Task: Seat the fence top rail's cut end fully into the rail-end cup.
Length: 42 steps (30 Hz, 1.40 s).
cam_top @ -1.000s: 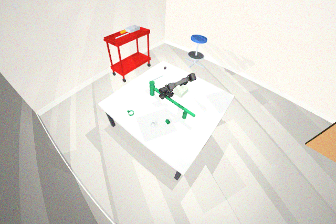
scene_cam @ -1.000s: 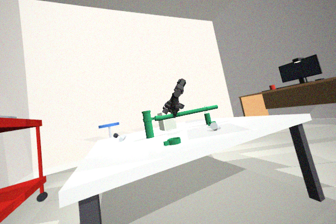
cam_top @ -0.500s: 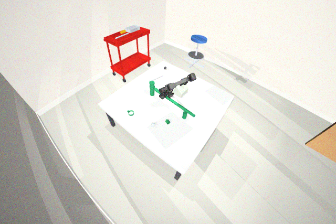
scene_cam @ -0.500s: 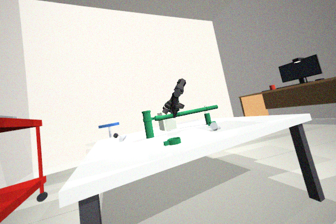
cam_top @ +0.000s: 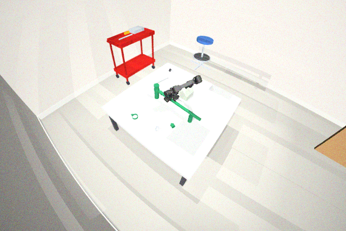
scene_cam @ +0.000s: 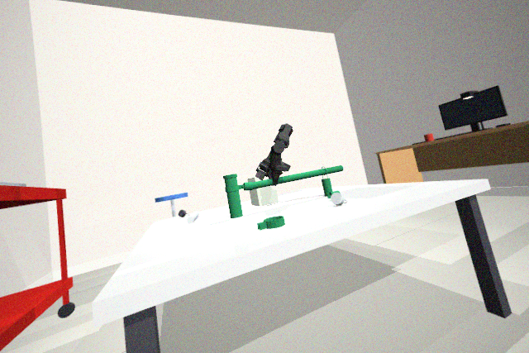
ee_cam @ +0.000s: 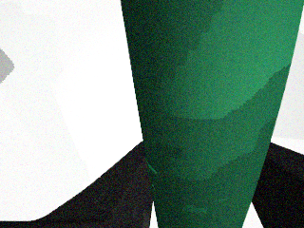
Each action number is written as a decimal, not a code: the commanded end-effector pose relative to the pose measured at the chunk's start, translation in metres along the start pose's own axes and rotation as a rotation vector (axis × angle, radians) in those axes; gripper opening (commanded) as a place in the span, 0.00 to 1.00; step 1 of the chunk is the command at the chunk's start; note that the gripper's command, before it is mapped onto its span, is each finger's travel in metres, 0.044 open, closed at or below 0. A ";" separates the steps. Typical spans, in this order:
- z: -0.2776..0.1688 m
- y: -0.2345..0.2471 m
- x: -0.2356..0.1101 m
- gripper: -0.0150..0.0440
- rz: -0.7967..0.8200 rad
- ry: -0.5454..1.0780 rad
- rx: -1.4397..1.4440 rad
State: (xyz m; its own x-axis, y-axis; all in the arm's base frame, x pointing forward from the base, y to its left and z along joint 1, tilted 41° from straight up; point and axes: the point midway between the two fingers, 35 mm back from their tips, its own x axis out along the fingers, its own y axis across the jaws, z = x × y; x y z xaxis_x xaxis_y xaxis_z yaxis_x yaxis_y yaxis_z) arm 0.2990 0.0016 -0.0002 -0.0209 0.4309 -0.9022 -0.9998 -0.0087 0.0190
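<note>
From above, on the white table (cam_top: pixel 212 139), the green top rail (cam_top: pixel 183 107) runs from the big post (cam_top: pixel 156 91) toward the near right, past a short post (cam_top: pixel 190 118). Seen from the side, the gripper (scene_cam: pixel 273 178) is clamped partway shut on the rail (scene_cam: pixel 298 176), just right of the post (scene_cam: pixel 233 197); a loose green band (scene_cam: pixel 270 222) lies nearer. Close up at the wrist, the rail (ee_cam: pixel 209 114) fills the frame between the dark fingers.

A: Table (cam_top: pixel 139 127) mid-room. Big post (cam_top: pixel 156 91) stands on it; rail (cam_top: pixel 183 107) runs from the post toward 4 o'clock, over a short post (cam_top: pixel 190 118).

B: Gripper (cam_top: pixel 171 96)?

A: Clamped on the rail just beside the big post. Loose band (cam_top: pixel 134 116) at 8 o'clock. Cart (cam_top: pixel 111 39) at 11, stool (cam_top: pixel 204 40) at 1.
</note>
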 end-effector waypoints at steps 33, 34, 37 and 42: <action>-0.007 -0.001 -0.007 0.25 -0.003 0.014 -0.001; -0.001 0.001 -0.003 0.25 0.005 0.001 -0.002; -0.001 0.001 -0.003 0.25 0.005 0.001 -0.002; -0.002 0.001 -0.003 0.25 0.005 0.001 -0.002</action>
State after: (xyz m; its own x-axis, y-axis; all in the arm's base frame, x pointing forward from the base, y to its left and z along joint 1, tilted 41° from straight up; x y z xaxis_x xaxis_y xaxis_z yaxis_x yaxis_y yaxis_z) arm 0.2984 -0.0010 0.0015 -0.0274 0.4300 -0.9024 -0.9996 -0.0134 0.0240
